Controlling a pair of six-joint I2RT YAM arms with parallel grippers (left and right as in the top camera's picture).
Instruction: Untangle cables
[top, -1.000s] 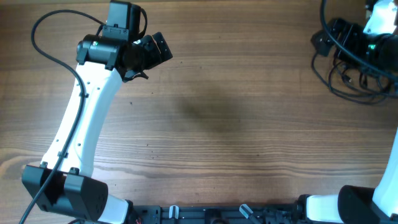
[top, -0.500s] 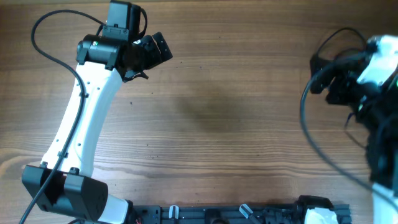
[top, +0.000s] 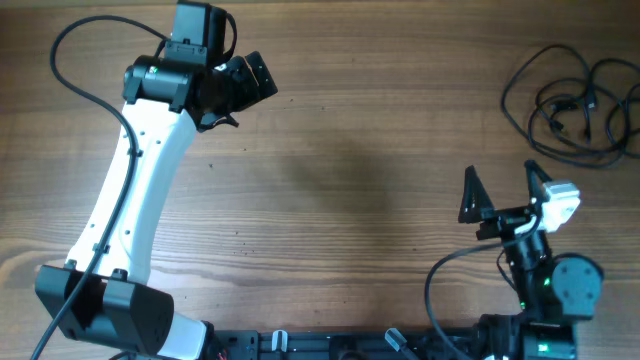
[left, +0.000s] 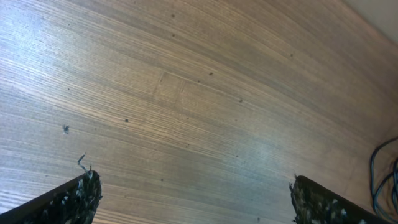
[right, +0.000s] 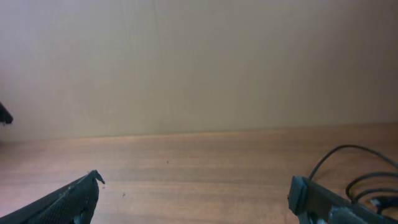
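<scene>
The cables (top: 572, 103) lie as a loose heap of overlapping loops on the wooden table (top: 350, 200), in its far right corner, with small plug ends near the middle of the heap, and neither arm touches them. The right gripper (top: 500, 190) hangs about halfway back on the same side, just in front of the heap. Its jaws are spread wide with nothing between them, which reads as a hand drawing back from the tangle. Its own camera agrees, with both fingertips (right: 68, 200) at the bottom corners and bare wood between them. The left gripper (top: 240, 92) sits at the far left of the table, probably parked clear so that the right arm can work first. Its wrist view shows the jaws equally wide and empty over plain wood. Much is uncertain: the loops run off the right edge of the overhead view, so the heap's full extent is hidden. The right wrist view catches only a few cords low on the right, partly behind a finger. Which strand crosses over which cannot be made out, nor how many cords there are. Thin dark lines at the right edge of the left wrist view may be these cords, but I cannot tell
</scene>
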